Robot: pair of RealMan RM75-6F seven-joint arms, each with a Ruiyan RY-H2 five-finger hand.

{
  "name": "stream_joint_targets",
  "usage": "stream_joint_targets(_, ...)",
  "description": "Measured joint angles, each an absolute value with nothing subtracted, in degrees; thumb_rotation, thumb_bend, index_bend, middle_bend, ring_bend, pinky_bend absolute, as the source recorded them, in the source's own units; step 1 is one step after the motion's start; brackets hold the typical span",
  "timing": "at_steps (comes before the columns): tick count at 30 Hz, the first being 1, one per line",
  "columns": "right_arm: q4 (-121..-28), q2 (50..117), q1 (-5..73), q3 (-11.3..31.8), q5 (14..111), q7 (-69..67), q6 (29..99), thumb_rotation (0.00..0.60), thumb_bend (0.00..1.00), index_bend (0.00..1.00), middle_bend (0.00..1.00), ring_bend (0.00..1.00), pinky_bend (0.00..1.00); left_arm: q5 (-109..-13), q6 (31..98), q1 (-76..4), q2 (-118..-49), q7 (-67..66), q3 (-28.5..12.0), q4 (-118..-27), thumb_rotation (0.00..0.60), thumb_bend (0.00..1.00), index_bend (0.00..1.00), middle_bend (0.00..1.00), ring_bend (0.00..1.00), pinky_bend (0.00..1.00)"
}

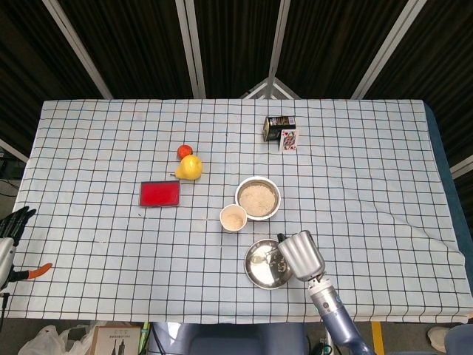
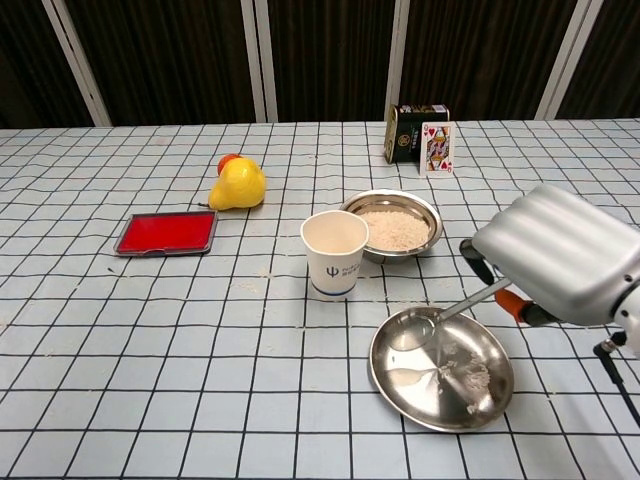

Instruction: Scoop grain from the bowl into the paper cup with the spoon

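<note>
The paper cup [image 2: 335, 252] stands upright mid-table with grain inside [image 1: 233, 217]. Just behind it to the right is the steel bowl of grain [image 2: 393, 226] [image 1: 258, 198]. My right hand [image 2: 560, 255] [image 1: 301, 255] grips the spoon by its handle at the near right. The spoon [image 2: 412, 328] slants down to the left, and its round end, which looks empty, lies over the left part of the flat steel plate [image 2: 478, 408] [image 1: 260, 277]. My left hand [image 1: 13, 225] shows only in the head view, at the far left edge beyond the table, fingers spread and holding nothing.
A yellow pear [image 2: 238, 185] with a small red fruit behind it and a flat red case [image 2: 165, 232] lie on the left. A card box [image 2: 412, 133] with a playing card [image 2: 434, 147] stands at the back. Loose grains dot the plate.
</note>
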State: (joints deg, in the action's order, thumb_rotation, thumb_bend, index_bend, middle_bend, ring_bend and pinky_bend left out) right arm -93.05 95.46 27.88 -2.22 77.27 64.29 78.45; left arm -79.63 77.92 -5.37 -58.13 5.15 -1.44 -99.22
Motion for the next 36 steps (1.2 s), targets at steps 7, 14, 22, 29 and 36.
stream_joint_targets(7, -93.0, 96.2, 26.5, -2.7, 73.8, 66.6, 77.0, 0.600, 0.58, 0.73, 0.94, 1.00, 0.92, -79.5, 77.8, -5.4, -58.1, 5.3, -1.5, -99.2, 0.600, 0.00, 0.00, 0.00, 0.00, 0.00)
stream_joint_targets(14, -93.3, 96.3, 25.8, -2.8, 72.4, 69.3, 76.9, 0.600, 0.55, 0.45, 0.94, 1.00, 0.92, -79.4, 77.7, -5.4, -58.2, 5.1, -1.4, -99.1, 0.600, 0.00, 0.00, 0.00, 0.00, 0.00)
stream_joint_targets(22, -94.6, 95.0, 25.0, -2.2, 71.9, 71.8, 78.7, 0.600, 0.46, 0.06, 0.94, 1.00, 0.92, -79.2, 77.5, -5.4, -58.3, 4.5, -1.4, -99.0, 0.600, 0.00, 0.00, 0.00, 0.00, 0.00)
stream_joint_targets(29, -96.2, 92.5, 24.3, -2.2, 73.0, 72.2, 80.2, 0.600, 0.44, 0.04, 0.90, 0.95, 0.92, -79.0, 77.7, -5.3, -58.5, 3.9, -1.4, -98.9, 0.600, 0.00, 0.00, 0.00, 0.00, 0.00)
stream_joint_targets(36, -97.1, 87.0, 23.2, -2.2, 78.7, 69.4, 84.4, 0.600, 0.44, 0.00, 0.38, 0.41, 0.55, -79.5, 79.2, -5.0, -59.1, 3.2, -1.7, -98.0, 0.600, 0.00, 0.00, 0.00, 0.00, 0.00)
